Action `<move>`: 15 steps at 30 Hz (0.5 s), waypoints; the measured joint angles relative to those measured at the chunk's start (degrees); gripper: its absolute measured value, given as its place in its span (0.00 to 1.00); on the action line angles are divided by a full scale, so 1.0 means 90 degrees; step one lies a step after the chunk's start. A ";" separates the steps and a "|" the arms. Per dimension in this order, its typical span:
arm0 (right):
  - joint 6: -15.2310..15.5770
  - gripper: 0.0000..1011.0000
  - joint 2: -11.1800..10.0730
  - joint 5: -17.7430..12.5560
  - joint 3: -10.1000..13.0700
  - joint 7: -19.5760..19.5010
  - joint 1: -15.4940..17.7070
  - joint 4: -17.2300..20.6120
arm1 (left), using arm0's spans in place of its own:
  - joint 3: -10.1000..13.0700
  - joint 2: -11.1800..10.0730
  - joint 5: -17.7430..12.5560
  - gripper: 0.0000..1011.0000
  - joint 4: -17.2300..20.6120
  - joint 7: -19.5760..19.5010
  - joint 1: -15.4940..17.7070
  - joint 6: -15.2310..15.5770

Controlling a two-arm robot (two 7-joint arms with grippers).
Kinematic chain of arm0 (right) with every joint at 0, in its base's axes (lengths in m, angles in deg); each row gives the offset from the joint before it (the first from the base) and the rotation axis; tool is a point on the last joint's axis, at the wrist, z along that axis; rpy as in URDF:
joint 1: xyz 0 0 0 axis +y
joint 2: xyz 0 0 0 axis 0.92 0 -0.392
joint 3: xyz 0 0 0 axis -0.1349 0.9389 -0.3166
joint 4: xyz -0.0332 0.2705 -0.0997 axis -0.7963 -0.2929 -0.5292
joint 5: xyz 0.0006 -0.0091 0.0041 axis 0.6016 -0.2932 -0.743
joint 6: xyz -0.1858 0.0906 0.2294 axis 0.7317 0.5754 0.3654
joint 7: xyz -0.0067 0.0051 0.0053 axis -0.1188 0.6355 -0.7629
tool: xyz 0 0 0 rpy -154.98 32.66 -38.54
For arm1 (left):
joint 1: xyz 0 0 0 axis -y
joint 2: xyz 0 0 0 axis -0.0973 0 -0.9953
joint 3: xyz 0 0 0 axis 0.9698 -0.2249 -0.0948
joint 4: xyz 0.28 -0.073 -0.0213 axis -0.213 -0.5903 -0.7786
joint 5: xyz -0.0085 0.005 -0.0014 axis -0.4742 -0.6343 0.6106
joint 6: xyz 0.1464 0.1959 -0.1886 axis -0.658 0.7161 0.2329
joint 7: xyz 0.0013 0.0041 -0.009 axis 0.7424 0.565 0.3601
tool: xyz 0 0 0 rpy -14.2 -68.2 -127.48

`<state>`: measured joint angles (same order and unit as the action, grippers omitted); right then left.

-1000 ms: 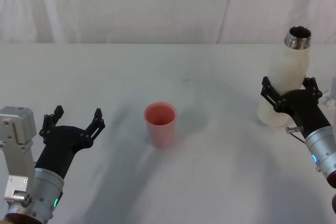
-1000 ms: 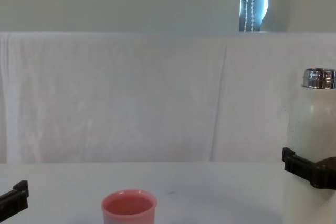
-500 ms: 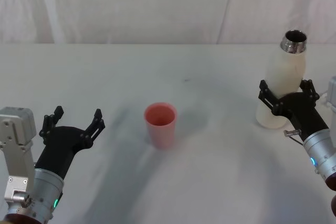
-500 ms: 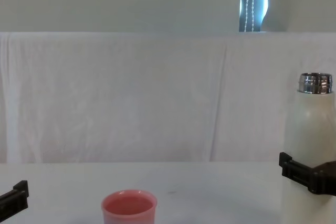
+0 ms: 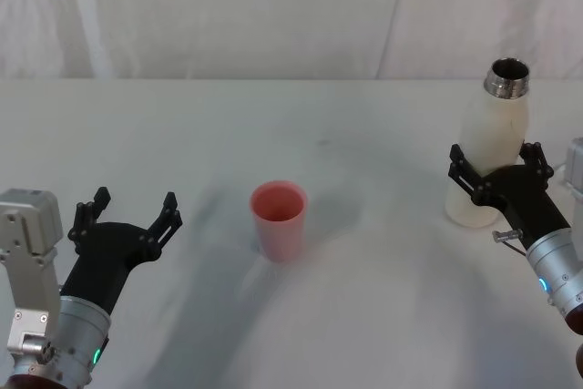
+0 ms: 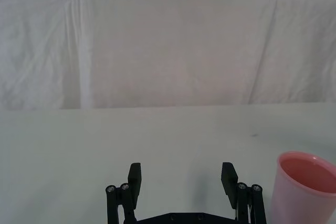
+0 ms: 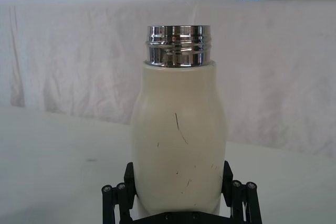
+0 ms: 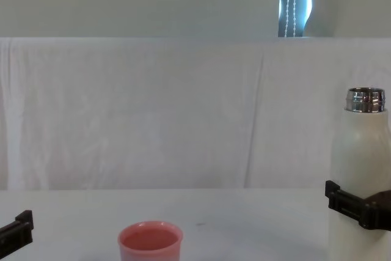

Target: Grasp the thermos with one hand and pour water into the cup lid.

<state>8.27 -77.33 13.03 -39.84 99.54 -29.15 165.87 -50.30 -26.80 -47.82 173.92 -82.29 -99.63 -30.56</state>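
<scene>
The cream-white thermos (image 5: 492,148) with its open silver neck stands upright at the table's right side. My right gripper (image 5: 498,158) is shut on its lower body, black fingers pressed on both flanks, as the right wrist view of the thermos (image 7: 178,135) confirms. The salmon-pink cup lid (image 5: 279,216) stands upright mid-table, well left of the thermos. My left gripper (image 5: 134,202) hovers open and empty at the front left, left of the cup lid (image 6: 304,182). In the chest view the thermos (image 8: 360,163) is at the right edge and the cup lid (image 8: 150,244) low in the middle.
The tabletop is white, and a white curtain (image 5: 273,6) hangs behind its far edge. A pale grey object (image 5: 576,166) shows at the right border beside the thermos. Open tabletop lies between cup lid and thermos.
The thermos, held by my right gripper, has sunk slightly while shifting a little left. The left arm and the cup lid have stayed put.
</scene>
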 joint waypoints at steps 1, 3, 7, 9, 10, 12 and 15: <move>0.0000 0.94 0.0000 0.0000 0.0001 0.0000 -0.0001 -0.0002 | 0.0000 0.0000 0.0000 0.99 0.0000 0.0000 0.0000 0.0000; 0.0000 0.94 -0.0002 0.0001 0.0002 0.0000 -0.0007 -0.0011 | 0.0000 0.0000 0.0000 0.99 0.0000 0.0000 0.0000 0.0000; 0.0000 0.94 -0.0001 0.0007 0.0004 -0.0003 -0.0018 -0.0036 | 0.0000 0.0000 0.0000 0.99 0.0000 0.0000 0.0000 0.0000; -0.0001 0.94 0.0001 0.0008 0.0004 -0.0004 -0.0021 -0.0047 | 0.0000 0.0000 0.0000 0.99 0.0000 0.0000 0.0000 0.0000; -0.0002 0.94 0.0002 0.0008 0.0005 -0.0004 -0.0022 -0.0051 | 0.0000 0.0000 0.0000 0.99 0.0000 0.0000 0.0000 0.0000; -0.0008 0.94 0.0005 0.0007 0.0006 -0.0004 -0.0023 -0.0059 | 0.0000 0.0000 0.0000 0.99 0.0000 0.0000 0.0000 0.0000; -0.0014 0.94 0.0008 0.0001 0.0006 0.0004 -0.0041 -0.0076 | 0.0000 0.0000 0.0000 0.99 0.0000 0.0000 0.0000 0.0000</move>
<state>8.15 -77.26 13.03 -39.79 99.57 -29.52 165.19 -50.30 -26.80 -47.82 173.92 -82.29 -99.62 -30.57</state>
